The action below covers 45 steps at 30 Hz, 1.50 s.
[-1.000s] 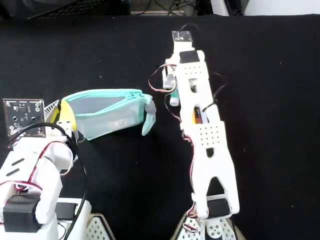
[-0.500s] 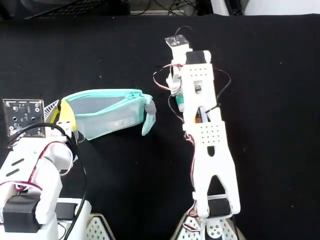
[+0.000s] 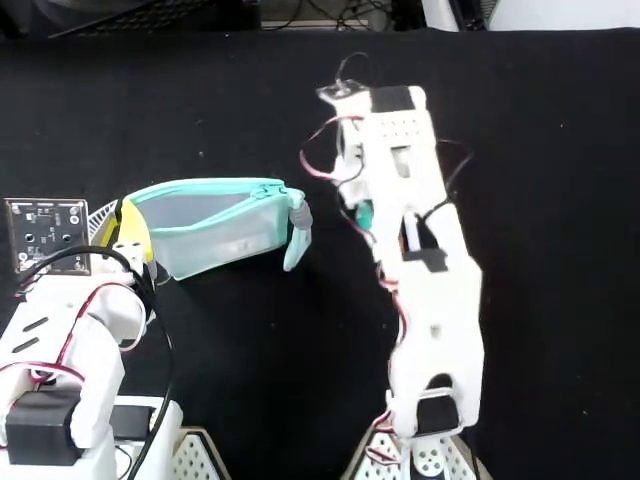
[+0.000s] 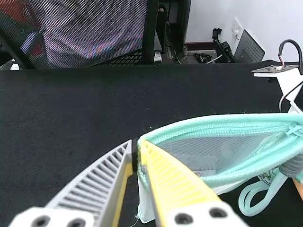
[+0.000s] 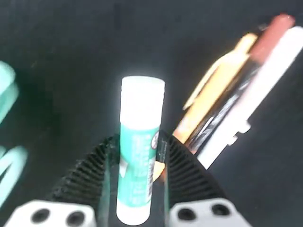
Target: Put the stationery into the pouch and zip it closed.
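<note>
A teal mesh pouch (image 3: 210, 228) lies on the black table, its zipper open and its mouth gaping (image 4: 222, 151). My left gripper (image 4: 137, 153) is shut on the pouch's near end, at the pouch's left end in the high view (image 3: 128, 238). My right gripper (image 5: 137, 142) is shut on a green and white glue stick (image 5: 141, 123), to the right of the pouch. The stick's teal body (image 3: 363, 213) peeks out beside the right arm. An orange pen, a dark pen and a white pen (image 5: 241, 99) lie together on the table beyond the stick.
The pouch's teal strap loop (image 3: 298, 240) hangs off its right end, between the pouch and the right arm (image 3: 425, 280). The table's far edge (image 3: 200, 30) borders chairs and cables. Black cloth stretches open to the right of the right arm.
The right arm has pulled its wrist back and swung slightly left with the glue stick held. The left arm and the pouch have not moved.
</note>
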Available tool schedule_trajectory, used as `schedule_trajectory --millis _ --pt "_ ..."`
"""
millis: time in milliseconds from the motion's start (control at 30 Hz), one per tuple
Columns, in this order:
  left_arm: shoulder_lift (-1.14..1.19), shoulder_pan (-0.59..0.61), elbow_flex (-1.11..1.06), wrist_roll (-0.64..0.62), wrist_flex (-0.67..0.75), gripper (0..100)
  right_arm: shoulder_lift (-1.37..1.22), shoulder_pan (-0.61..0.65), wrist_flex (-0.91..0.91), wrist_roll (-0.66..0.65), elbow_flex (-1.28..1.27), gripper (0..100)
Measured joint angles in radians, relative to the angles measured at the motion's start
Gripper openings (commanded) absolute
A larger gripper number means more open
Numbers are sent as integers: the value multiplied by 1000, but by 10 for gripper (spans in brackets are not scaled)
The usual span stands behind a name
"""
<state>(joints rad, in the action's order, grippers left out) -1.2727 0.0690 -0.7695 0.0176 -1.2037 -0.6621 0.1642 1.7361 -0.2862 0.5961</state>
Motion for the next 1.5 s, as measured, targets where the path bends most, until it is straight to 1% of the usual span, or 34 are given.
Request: schedule_trajectory --millis 100,333,400,500,600,800,967,1167,1333,1500 --pt "0 0 0 0 0 33 176 26 -89 0 -244 25" --pt "0 0 0 0 0 33 589 23 -485 0 -1014 39" --pt "0 0 0 0 0 33 690 23 -557 0 -1204 83" --pt "0 0 0 0 0 33 789 25 -568 -40 -1361 171" --pt "0 0 0 0 0 33 802 28 -535 -81 -1405 214" --pt "0 0 0 0 0 33 804 26 -505 -170 -1405 188" --pt "0 0 0 0 0 33 799 26 -503 -178 -1389 188" --pt "0 0 0 0 0 33 799 26 -563 -178 -1373 188" --pt "0 0 0 0 0 33 799 26 -575 -178 -1372 188" --pt "0 0 0 0 0 33 799 71 -577 -180 -1401 188"
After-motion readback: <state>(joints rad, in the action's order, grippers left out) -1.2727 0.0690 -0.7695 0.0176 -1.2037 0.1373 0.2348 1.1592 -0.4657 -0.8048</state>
